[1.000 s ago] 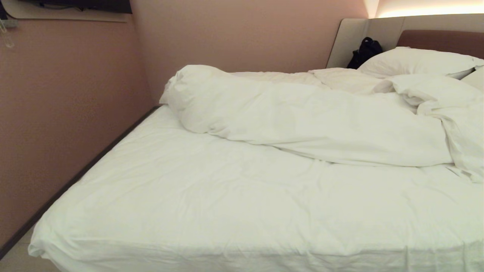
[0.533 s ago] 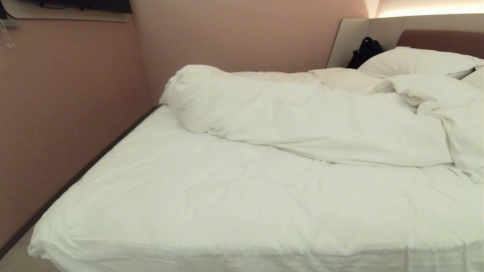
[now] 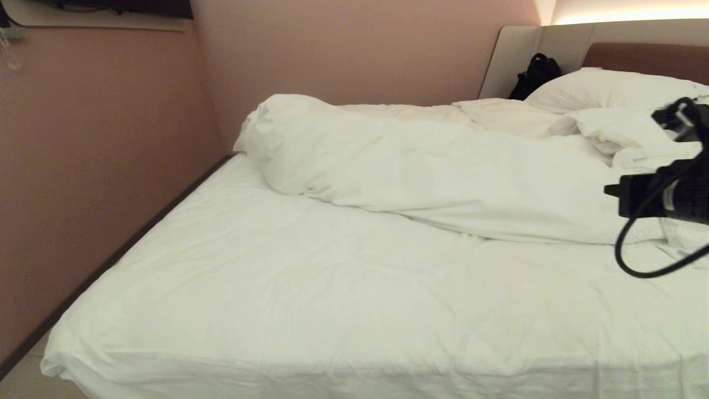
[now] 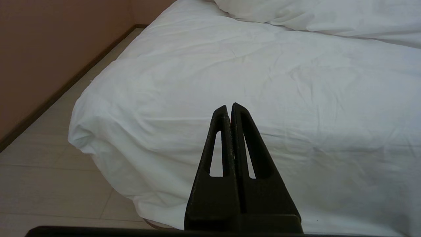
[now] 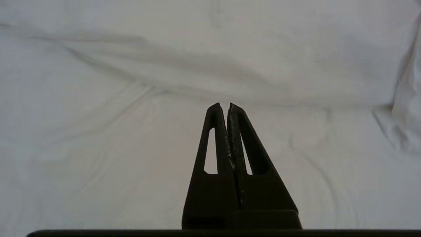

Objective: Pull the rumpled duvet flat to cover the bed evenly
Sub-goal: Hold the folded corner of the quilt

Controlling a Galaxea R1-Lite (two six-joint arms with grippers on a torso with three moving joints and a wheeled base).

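Just swung into the head view at the right edge: right gripper (image 5: pixel 223 104), jaws together, hanging over the duvet (image 3: pixel 443 172) bunched toward the headboard end of the bed (image 3: pixel 277 310). Left gripper (image 4: pixel 229 106) parked at the foot, jaws together. Probably lining up a first grab.

Looks like a hotel-style bedroom: wide bed (image 3: pixel 277 310) with white duvet (image 3: pixel 443 172), pillow (image 3: pixel 604 88), padded headboard (image 3: pixel 642 55) under strip lighting, pink walls (image 3: pixel 99 155).
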